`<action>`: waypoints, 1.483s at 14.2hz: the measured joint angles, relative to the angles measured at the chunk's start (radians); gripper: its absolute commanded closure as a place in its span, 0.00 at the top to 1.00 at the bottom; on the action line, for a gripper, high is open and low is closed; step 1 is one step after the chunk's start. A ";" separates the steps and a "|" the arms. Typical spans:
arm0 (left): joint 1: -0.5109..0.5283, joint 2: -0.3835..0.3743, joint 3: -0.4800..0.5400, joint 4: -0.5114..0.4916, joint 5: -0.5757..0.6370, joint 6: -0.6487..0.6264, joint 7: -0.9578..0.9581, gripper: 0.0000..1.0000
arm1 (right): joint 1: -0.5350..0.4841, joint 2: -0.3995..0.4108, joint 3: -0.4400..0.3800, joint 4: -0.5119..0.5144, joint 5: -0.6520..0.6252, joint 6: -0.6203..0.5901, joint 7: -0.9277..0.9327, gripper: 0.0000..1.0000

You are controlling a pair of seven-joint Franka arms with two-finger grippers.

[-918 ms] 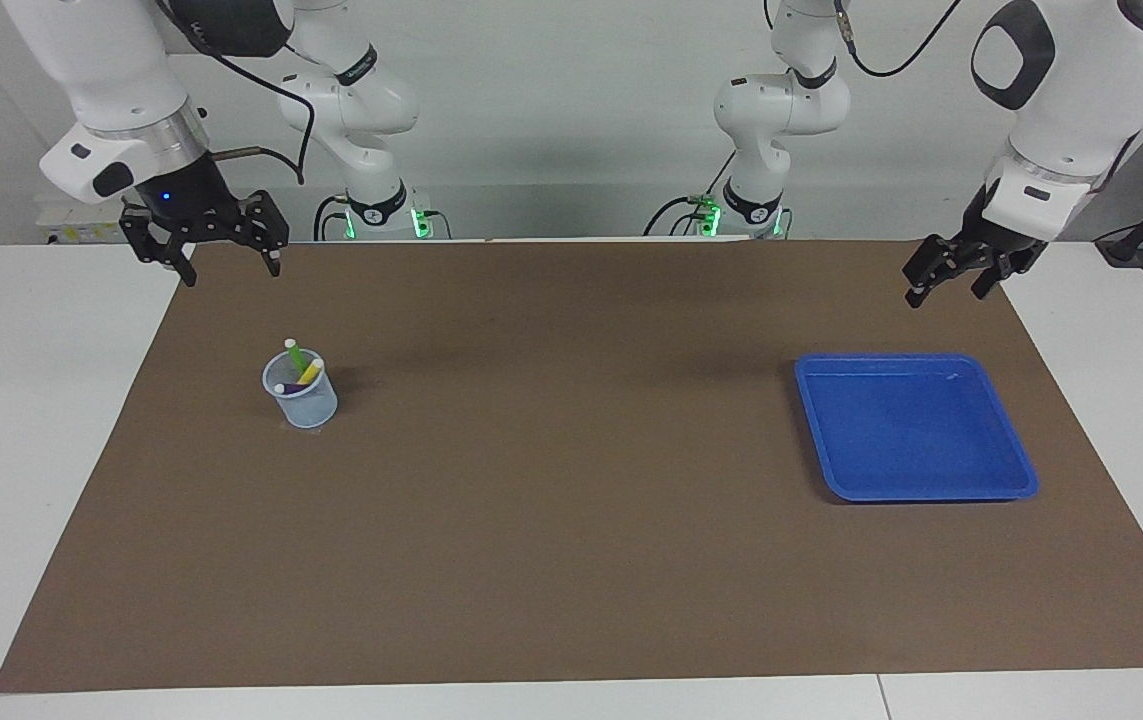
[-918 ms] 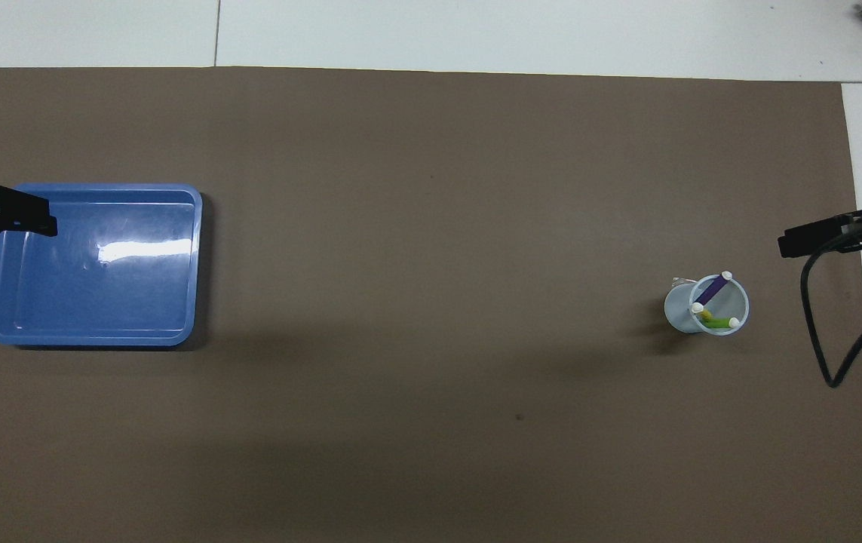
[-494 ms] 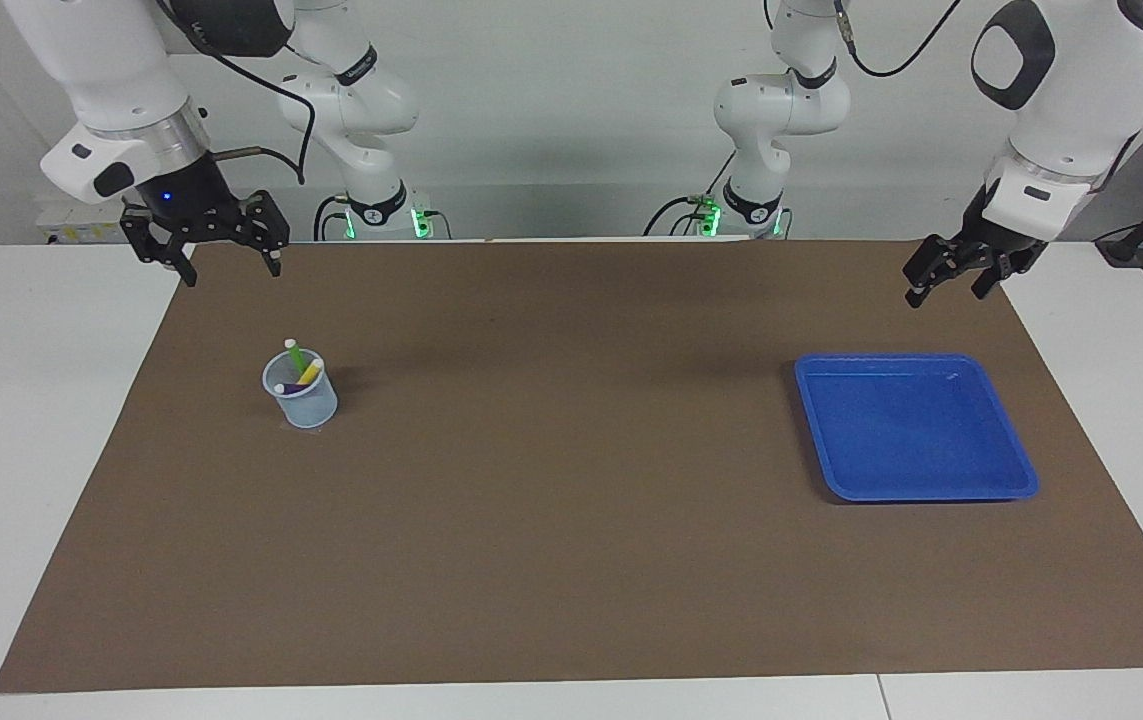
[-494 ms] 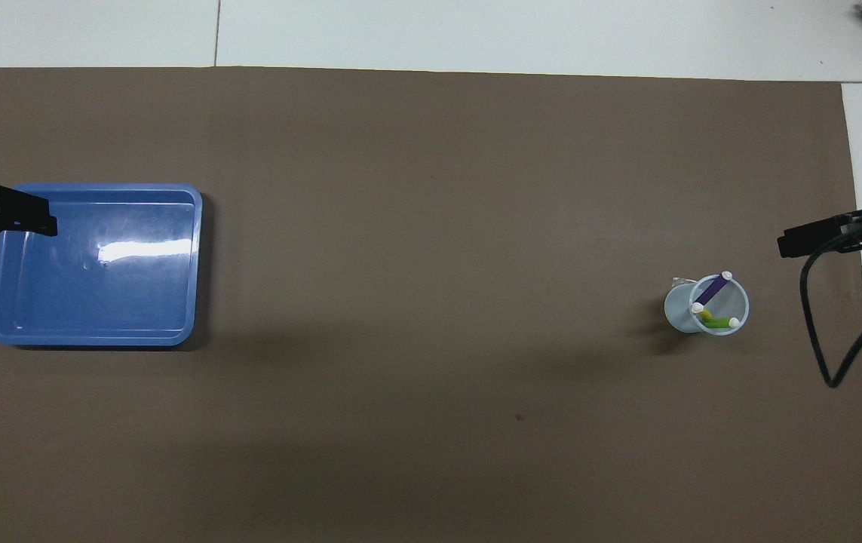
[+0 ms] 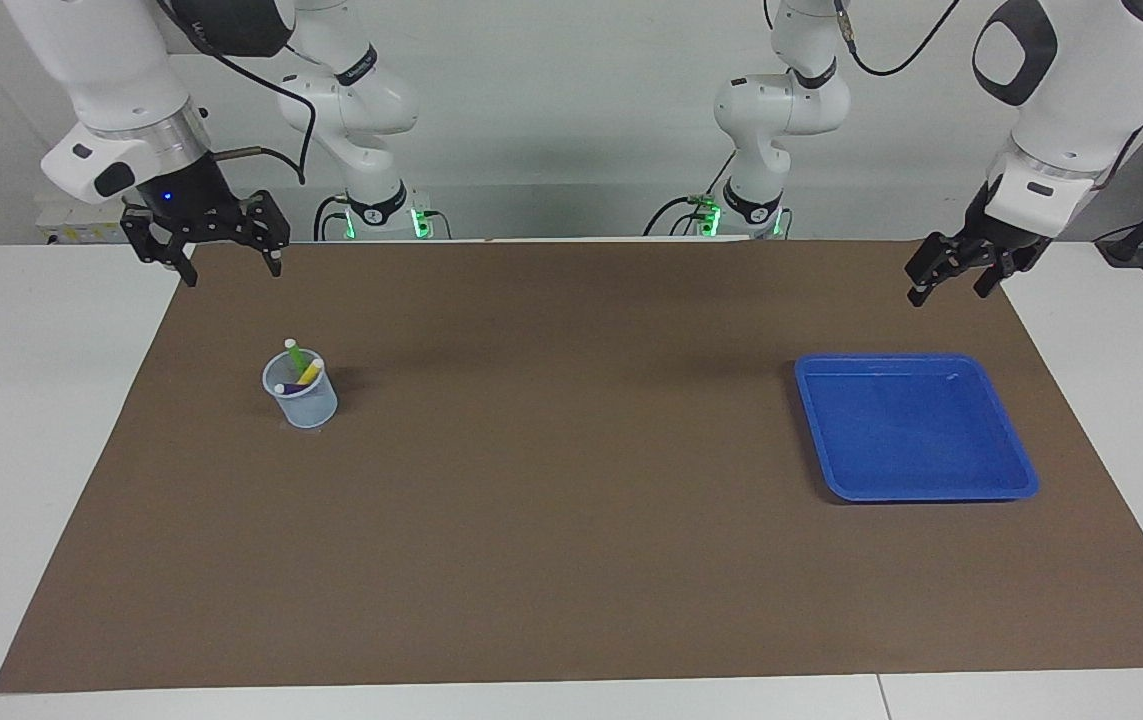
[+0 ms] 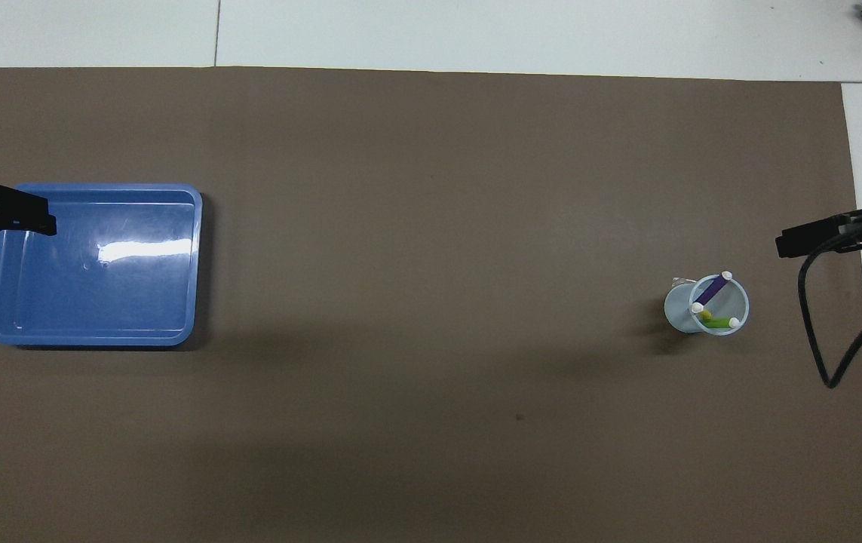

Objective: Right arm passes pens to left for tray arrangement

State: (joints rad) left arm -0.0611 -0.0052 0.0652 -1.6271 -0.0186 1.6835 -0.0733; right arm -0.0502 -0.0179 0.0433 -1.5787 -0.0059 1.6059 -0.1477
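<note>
Change: almost none; against the pictures from a moment earlier both arms hang where they were, the left one's wrist turned only a touch, and nothing on the surface has shifted.
Meaning for the task: by my reading it has not started; no pen has been lifted or passed.
Right pincer (image 5: 229, 272): raised over the corner of the brown mat (image 5: 571, 560) at the right arm's end, fingers apart, holding nothing, blue light showing.
Left pincer (image 5: 949, 289): raised over the mat's edge at the left arm's end, on the robots' side of the tray, fingers apart and empty; this arm waits.
Pens (image 5: 297, 368): green, yellow and purple, all standing tilted in the pale-blue mesh cup (image 5: 304, 402), pale ends up, the green one reaching highest.
Cup: toward the right arm's end, farther from the robots than the right pincer.
Tray (image 5: 1021, 482): bright blue, nothing in it, toward the left arm's end, well apart from the cup.
In the way: nothing lies between cup and tray; the cup's rim and the pens leaning close together look like the only hindrance to a clean pinch.
</note>
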 measured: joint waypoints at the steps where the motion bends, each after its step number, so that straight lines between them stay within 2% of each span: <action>1: 0.000 -0.005 0.000 0.001 0.000 0.000 0.000 1.00 | 0.001 0.000 0.002 -0.001 0.000 0.024 0.000 1.00; 3: 0.000 -0.010 0.000 0.001 0.000 0.000 0.000 1.00 | 0.007 0.000 0.006 -0.005 0.000 0.061 0.000 1.00; 14: 0.000 -0.010 0.000 -0.003 0.000 0.003 0.000 1.00 | 0.004 -0.019 0.004 -0.058 0.000 0.071 -0.028 1.00; 18: -0.004 -0.012 -0.006 -0.022 0.000 0.006 0.000 1.00 | 0.001 -0.058 -0.002 -0.235 0.000 0.247 -0.045 1.00; 21: -0.014 -0.024 -0.012 -0.056 0.000 0.008 -0.001 1.00 | -0.007 -0.068 -0.002 -0.322 0.000 0.303 -0.045 1.00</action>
State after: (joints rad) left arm -0.0751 -0.0288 0.0532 -1.6833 -0.0186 1.6914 -0.0745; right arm -0.0577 -0.0864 0.0412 -1.9005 -0.0059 1.9084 -0.1930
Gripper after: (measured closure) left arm 0.000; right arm 0.000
